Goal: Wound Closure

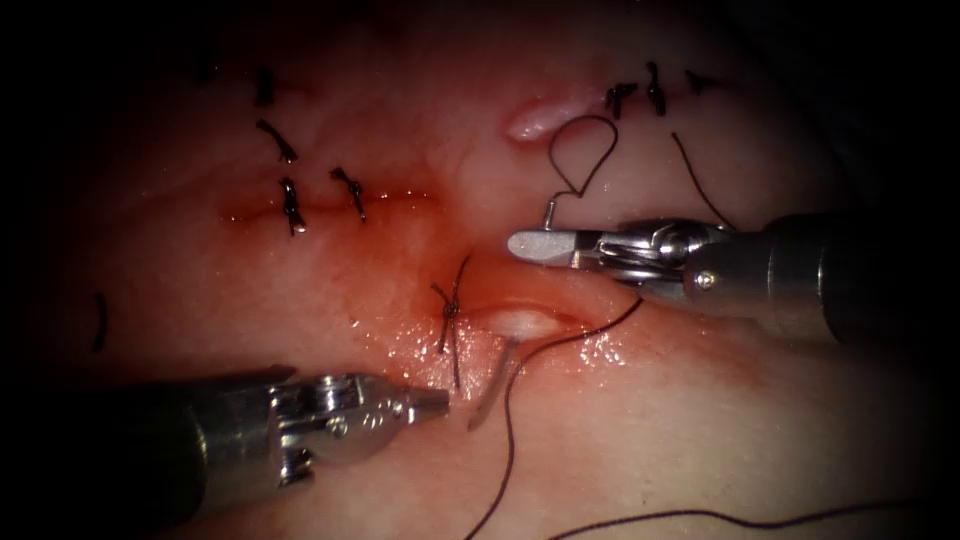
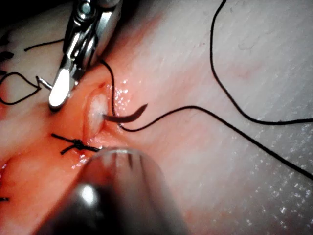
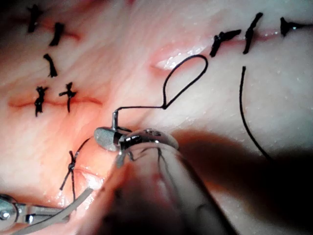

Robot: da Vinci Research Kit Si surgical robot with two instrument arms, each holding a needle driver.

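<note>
The curved steel needle (image 1: 497, 385) is lodged in the pale, wet pork tissue (image 1: 700, 420) at the cut, its free end just ahead of the left tool (image 1: 432, 403), whose jaws are closed on nothing. Dark thread (image 1: 505, 460) trails from the needle. The right tool (image 1: 535, 243), jaws closed, pinches the needle's thread end (image 1: 585, 150) beyond the cut's knotted stitch (image 1: 451, 308).

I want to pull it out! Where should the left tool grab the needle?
Probably the bare middle of the needle, behind its free end. Its other end is in the right tool's jaws beyond the cut, and the rest curves out toward the left tool, which holds nothing. Coming from that side, jaws across the curve, looks easiest. The right tool holds the needle's thread end.
</note>
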